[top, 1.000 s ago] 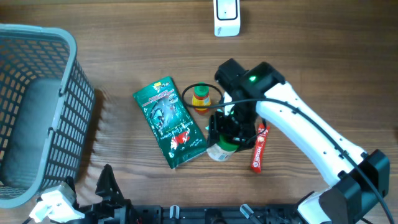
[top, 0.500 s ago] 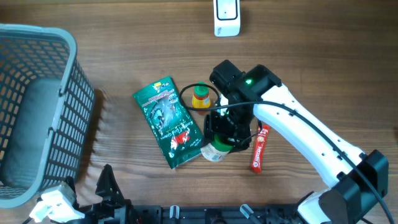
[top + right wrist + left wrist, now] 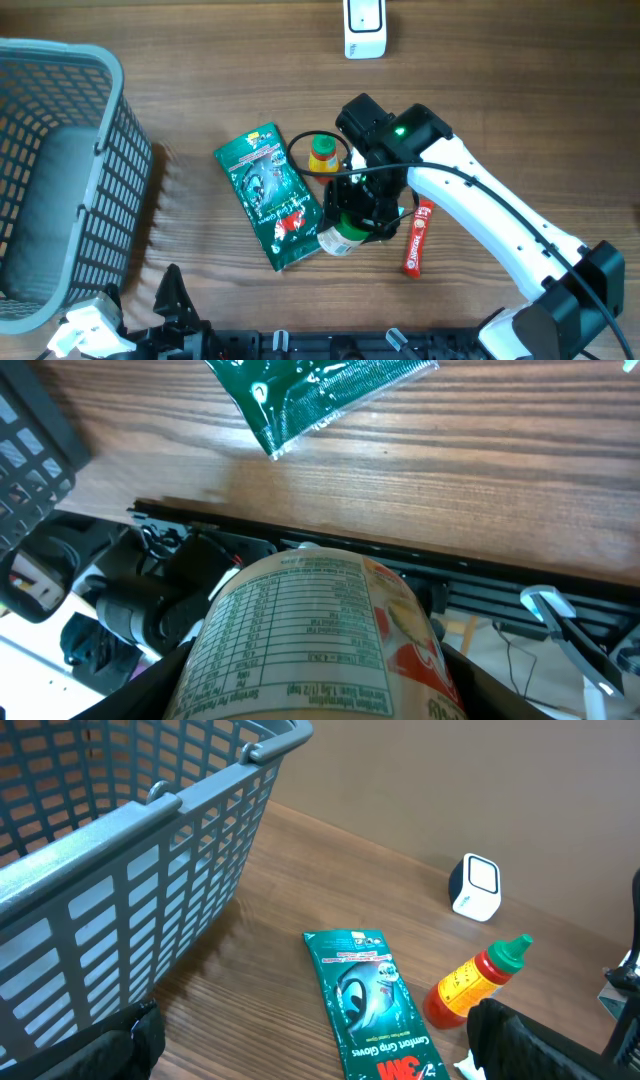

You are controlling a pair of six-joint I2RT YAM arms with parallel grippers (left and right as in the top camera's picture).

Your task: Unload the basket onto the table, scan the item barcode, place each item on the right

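Note:
My right gripper (image 3: 362, 212) is shut on a round jar (image 3: 336, 239) with a green-printed nutrition label, holding it over the middle of the table. In the right wrist view the jar (image 3: 312, 628) fills the space between the fingers, label side up, bottom end pointing toward the table's front edge. No barcode shows on the visible side. The white scanner (image 3: 365, 27) stands at the far edge, also seen in the left wrist view as the scanner (image 3: 474, 887). My left gripper (image 3: 320, 1055) hangs open and empty at the front left, near the basket.
A green glove packet (image 3: 272, 195) lies left of the jar. A small orange sauce bottle (image 3: 322, 158) with a green cap lies just behind it, and a red snack bar (image 3: 417, 236) to the right. A large grey basket (image 3: 110, 150) fills the left side.
The right gripper has shifted a little left and toward the packet, carrying the jar with it. The left arm has not moved.

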